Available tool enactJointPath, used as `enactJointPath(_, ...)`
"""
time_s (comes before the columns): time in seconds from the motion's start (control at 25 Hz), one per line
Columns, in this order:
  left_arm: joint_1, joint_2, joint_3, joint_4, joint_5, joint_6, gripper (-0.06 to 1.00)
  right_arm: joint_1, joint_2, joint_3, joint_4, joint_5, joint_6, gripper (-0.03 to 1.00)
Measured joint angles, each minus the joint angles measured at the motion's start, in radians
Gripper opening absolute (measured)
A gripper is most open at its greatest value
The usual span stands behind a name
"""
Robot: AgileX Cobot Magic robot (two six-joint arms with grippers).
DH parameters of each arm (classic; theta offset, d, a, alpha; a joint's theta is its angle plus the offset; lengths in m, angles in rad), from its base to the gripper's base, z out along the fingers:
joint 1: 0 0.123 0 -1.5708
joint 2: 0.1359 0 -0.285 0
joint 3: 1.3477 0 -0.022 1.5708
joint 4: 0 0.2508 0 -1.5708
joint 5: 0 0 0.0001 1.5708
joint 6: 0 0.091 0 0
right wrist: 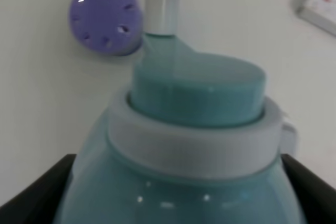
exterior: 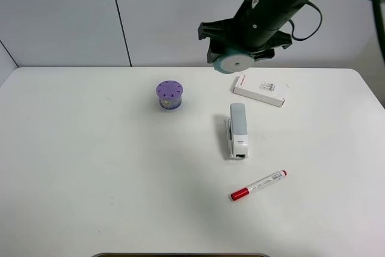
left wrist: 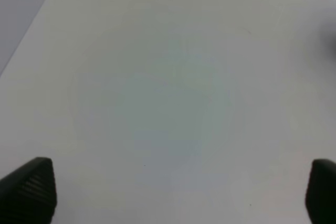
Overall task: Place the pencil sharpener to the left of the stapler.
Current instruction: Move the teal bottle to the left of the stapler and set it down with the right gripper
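My right gripper (exterior: 236, 57) holds the teal pencil sharpener (exterior: 233, 61) in the air above the table's back edge, its white round face toward the camera. In the right wrist view the sharpener (right wrist: 194, 129) fills the frame between the dark fingers (right wrist: 37, 184). The light grey stapler (exterior: 237, 129) lies lengthwise on the table, below and slightly toward the front of the held sharpener. Part of the stapler (right wrist: 161, 1) shows past the sharpener in the right wrist view. My left gripper (left wrist: 178, 192) is open over bare table, with only its fingertips (left wrist: 31, 184) visible.
A purple round cylinder with holes on top (exterior: 169, 94) stands left of the stapler. A flat white box (exterior: 260, 89) lies behind the stapler at the right. A red-capped white marker (exterior: 258, 185) lies toward the front. The white table (exterior: 90, 167) stretches wide on the left.
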Motion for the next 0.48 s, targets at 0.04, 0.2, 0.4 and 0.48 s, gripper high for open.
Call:
enactJointPath(0.04,0.000,0.000,0.000,0.000,0.000,0.000,0.95,0.016,0.024,-0.020,0.000,0.010,0.010,0.68)
enactJointPath(0.2,0.000,0.000,0.000,0.000,0.000,0.000,0.95,0.064,0.121,-0.099,0.002,0.029,0.055,0.68)
enactJointPath(0.4,0.000,0.000,0.000,0.000,0.000,0.000,0.95,0.092,0.216,-0.123,0.017,0.028,0.132,0.68)
enactJointPath(0.48,0.000,0.000,0.000,0.000,0.000,0.000,0.95,0.102,0.254,-0.123,0.020,0.030,0.148,0.68)
